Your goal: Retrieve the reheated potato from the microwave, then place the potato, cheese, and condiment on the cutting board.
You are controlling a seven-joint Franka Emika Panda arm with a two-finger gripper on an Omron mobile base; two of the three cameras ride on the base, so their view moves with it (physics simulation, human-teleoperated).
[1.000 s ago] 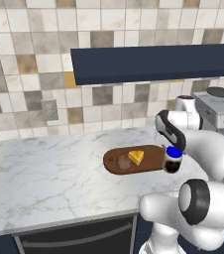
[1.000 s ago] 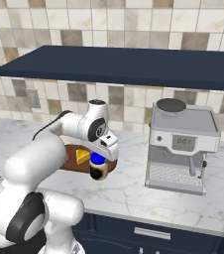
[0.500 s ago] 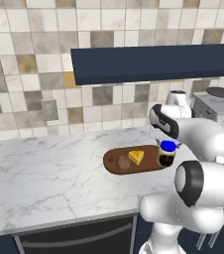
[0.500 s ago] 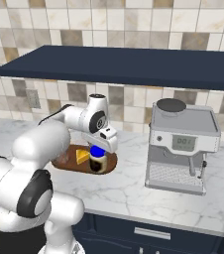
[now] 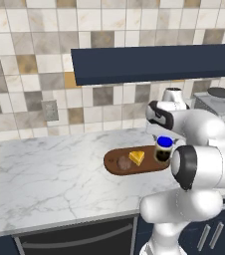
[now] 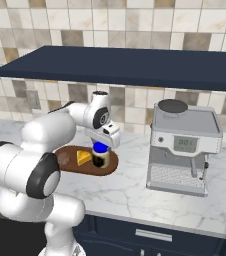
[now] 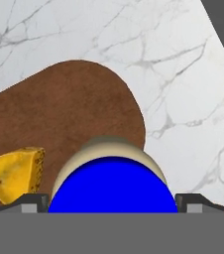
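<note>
Not yet lifted clear, my gripper (image 6: 106, 136) is still down at the lid of the jar (image 6: 100, 155), which stands on the board (image 5: 149, 166) beside the cheese (image 5: 137, 158) and potato (image 5: 124, 162); all three look placed.

From my hand view, the condiment (image 7: 112, 186) is cut off at the bottom, so I cannot see its body or base. The cheese (image 7: 12, 173) and cutting board (image 7: 74, 109) run past the left edge. In my left base view, the arm hides the board's right end, and the potato (image 5: 124, 163) is too small to detail.
</note>
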